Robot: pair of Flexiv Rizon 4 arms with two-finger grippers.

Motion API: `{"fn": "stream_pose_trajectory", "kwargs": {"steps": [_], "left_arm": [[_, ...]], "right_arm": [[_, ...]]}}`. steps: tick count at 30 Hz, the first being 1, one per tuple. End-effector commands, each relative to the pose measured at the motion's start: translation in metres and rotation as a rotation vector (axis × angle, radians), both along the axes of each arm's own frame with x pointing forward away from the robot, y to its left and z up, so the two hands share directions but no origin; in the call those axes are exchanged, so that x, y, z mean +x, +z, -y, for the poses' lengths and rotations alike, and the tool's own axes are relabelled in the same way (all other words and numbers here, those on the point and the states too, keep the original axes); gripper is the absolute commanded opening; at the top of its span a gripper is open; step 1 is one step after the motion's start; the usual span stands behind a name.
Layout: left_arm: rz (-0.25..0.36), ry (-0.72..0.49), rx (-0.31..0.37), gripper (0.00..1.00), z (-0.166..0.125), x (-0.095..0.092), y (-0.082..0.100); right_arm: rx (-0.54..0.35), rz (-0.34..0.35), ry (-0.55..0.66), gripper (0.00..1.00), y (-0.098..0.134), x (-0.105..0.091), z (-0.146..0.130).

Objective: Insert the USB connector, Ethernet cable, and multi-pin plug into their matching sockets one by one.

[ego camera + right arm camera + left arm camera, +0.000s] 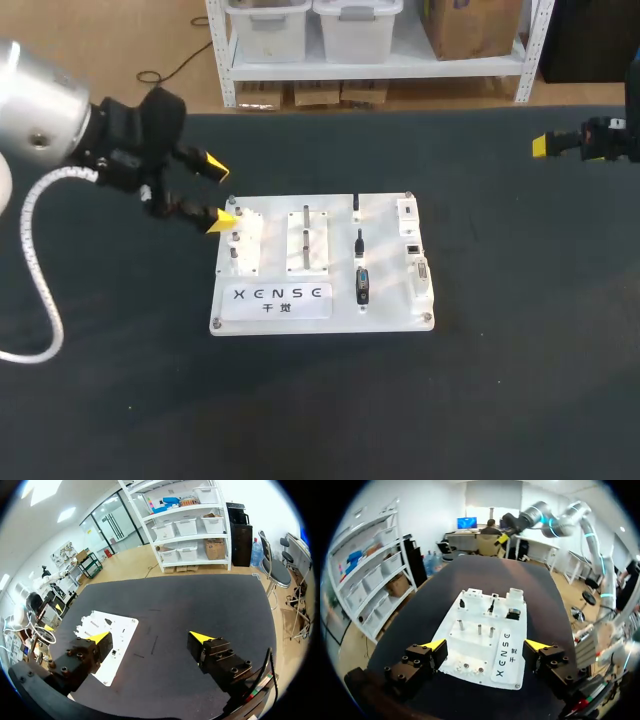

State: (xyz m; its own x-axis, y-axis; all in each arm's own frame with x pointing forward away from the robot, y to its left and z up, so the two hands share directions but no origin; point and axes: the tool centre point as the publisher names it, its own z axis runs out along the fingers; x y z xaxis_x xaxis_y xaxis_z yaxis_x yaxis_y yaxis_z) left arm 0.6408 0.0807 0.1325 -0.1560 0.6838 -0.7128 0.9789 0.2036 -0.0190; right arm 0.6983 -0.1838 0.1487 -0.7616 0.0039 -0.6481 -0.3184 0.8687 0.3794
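Note:
A white board [300, 215] lies mid-table. Three plugs stand in a row on it: the small black USB connector [355, 205], the Ethernet plug [358, 243] and the multi-pin plug [362, 286]. Their sockets [413, 248] line the board's right edge. My left gripper [220, 194] hovers open at the board's far left corner. In the left wrist view the board [470, 632] lies ahead of and under that gripper [485, 644], with the USB connector [462, 602], Ethernet plug [491, 606] and multi-pin plug [513, 613] beyond. My right gripper [151, 637] stands open and empty, far right of the board [112, 627].
The table is covered in dark cloth [500, 350] all round the board. Several short metal pegs [306, 232] and a white block [243, 245] stand on the board's left half. My right arm [600, 140] hangs over the table's far right edge.

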Motion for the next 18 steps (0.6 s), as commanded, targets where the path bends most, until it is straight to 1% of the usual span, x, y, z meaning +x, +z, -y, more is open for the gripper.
{"fn": "stream_pose_trajectory", "kwargs": {"steps": [1, 4, 7, 12, 18], "left_arm": [[0.073, -0.686, 0.190, 1.00, 0.000, 0.010, 0.000], [0.078, -0.690, 0.188, 1.00, 0.001, 0.011, 0.000], [0.059, -0.687, 0.183, 1.00, 0.002, 0.010, -0.003], [0.027, -0.625, 0.193, 1.00, 0.002, 0.010, -0.009], [-0.035, -0.509, 0.201, 1.00, 0.003, 0.006, -0.026]], "right_arm": [[-0.002, 0.000, -0.002, 1.00, 0.000, 0.000, 0.000], [-0.002, 0.000, -0.002, 1.00, 0.000, 0.000, 0.000], [-0.002, 0.000, -0.002, 1.00, 0.000, 0.000, 0.000], [-0.002, 0.000, -0.002, 1.00, 0.000, 0.000, 0.000], [-0.002, 0.000, -0.002, 1.00, 0.000, 0.000, 0.000]]}}
